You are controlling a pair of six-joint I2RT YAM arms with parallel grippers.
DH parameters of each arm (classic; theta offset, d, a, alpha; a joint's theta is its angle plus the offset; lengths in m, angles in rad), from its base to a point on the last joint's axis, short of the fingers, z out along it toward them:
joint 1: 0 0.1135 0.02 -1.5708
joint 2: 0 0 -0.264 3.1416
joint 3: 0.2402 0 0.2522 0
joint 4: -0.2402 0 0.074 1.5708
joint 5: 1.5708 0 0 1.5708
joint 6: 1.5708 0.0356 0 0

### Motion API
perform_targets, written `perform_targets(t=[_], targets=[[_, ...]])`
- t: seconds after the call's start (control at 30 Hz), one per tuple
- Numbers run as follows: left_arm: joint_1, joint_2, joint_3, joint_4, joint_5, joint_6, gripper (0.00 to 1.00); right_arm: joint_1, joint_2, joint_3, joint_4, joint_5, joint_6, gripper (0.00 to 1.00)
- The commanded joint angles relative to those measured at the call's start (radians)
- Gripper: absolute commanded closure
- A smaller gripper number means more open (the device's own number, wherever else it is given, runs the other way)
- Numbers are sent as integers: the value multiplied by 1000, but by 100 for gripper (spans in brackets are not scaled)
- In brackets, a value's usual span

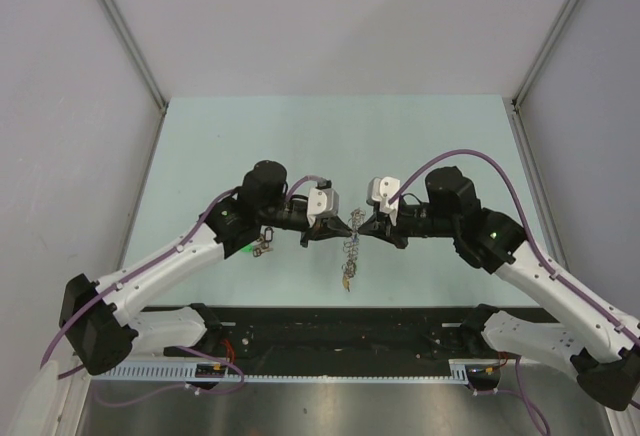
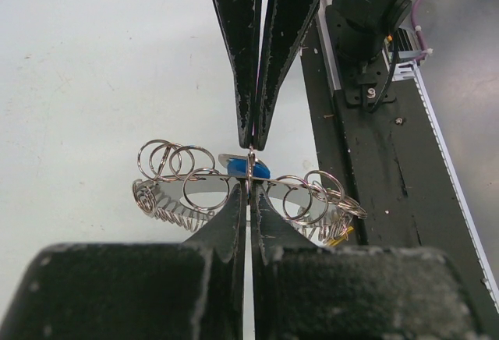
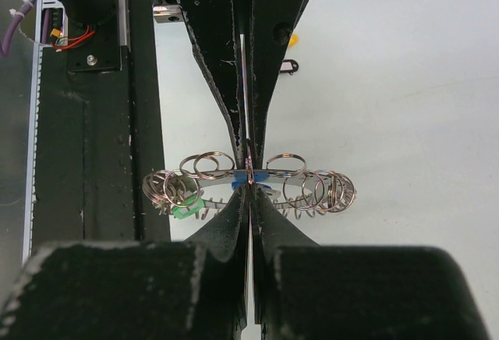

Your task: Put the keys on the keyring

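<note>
Left gripper [image 2: 249, 193] and right gripper [image 3: 249, 192] both pinching keyring [image 1: 350, 252]

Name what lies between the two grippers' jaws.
The keyring: the left gripper and right gripper both clamp its band, a blue tag beside them, seen in both wrist views.

Left gripper [image 2: 249, 200], lower frame: jaws closed, tips pinching the keyring [image 2: 171, 194]. Right gripper [image 2: 253, 133] enters from above, jaws closed on the same spot. Blue tag [image 2: 257, 170] just behind the tips. Small rings [image 2: 168, 158] fan out to both sides above the table [image 2: 93, 83].
</note>
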Motion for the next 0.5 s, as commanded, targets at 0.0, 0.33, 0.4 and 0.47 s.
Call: perform_targets(t=[0.0,0.33,0.4,0.47], targets=[[-15,3,55,25,14,27,100,11,6,36,49,7,-6,100],[-30,20,71,-23,-6,53,100,14,21,56,48,19,-7,100],[-35,23,75,-29,-6,58,100,16,29,65,44,19,-9,100],[-36,26,79,-38,-7,64,100,17,34,70,43,21,-9,100]])
